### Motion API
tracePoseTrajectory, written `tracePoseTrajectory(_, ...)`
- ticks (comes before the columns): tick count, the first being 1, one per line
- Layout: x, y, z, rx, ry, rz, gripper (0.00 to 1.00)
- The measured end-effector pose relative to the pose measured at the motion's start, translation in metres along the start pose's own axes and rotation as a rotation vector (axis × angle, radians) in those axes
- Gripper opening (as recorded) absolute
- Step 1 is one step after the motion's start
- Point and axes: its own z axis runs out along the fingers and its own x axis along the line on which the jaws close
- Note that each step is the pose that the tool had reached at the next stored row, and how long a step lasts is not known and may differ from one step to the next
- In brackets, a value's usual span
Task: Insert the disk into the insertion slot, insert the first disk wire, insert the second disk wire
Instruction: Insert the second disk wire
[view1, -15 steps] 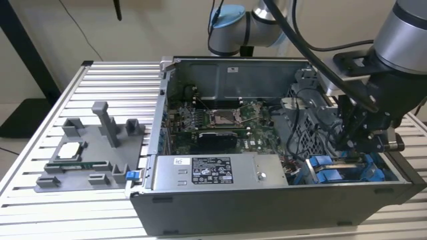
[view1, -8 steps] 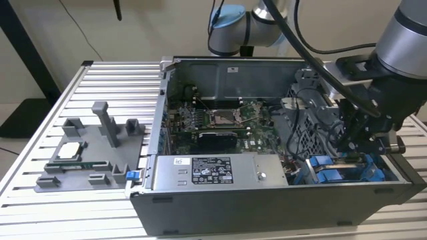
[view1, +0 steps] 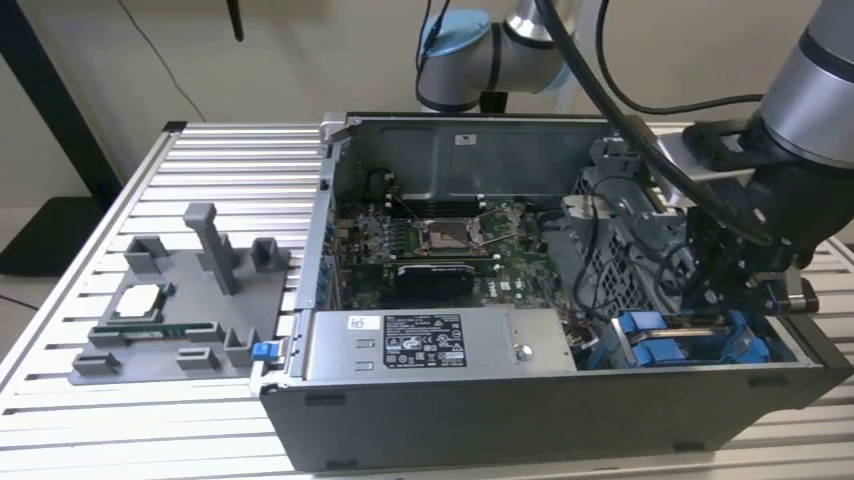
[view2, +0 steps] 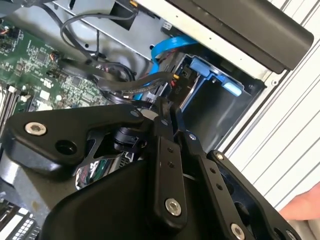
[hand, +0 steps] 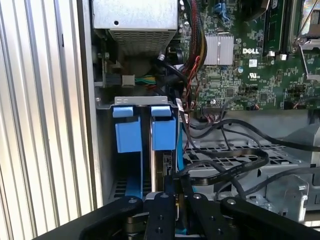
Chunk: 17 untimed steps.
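- Slatted aluminium table (view1: 80, 410) carried an open computer case (view1: 534, 420) lying on its side, with a grey parts holder (view1: 187, 300) on the exterior view's left.
- At the near corner on the exterior view's right, the gripper (view1: 727, 300) reached down into the drive cage (view1: 607, 345).
- I saw the disk (hand: 164, 134) in its blue frame standing in the insertion slot (hand: 145, 101), just beside a second blue frame (hand: 129, 135); I judged it fully seated.
- In both wrist views the gripper (view2: 167, 107) had its jaws drawn close together at the end of the disk.
- A flat black wire (hand: 230, 170) ran right up to the tips, but I could not tell whether its plug was pinched between them.
- I judged the step in hand to be a wire insertion. Doing it well meant keeping the plug square to the socket, pushing straight along the disk's length, and keeping the loose black cables and the blue wire (view2: 165, 47) out from under the jaws.
- A person's hand (view2: 305, 210) showed at the table edge, so I would have kept motions slow.
- For writing: the silver power supply (view1: 521, 350) bore a black-and-white label (view1: 420, 340), and the green board (hand: 250, 75) had white lettering; I quote neither.
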Motion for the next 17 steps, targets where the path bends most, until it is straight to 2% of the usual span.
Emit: tracePoseTrajectory(17, 0.0018, -0.0009, 0.0092, 0.0011, 0.0017, 0.01, 0.0)
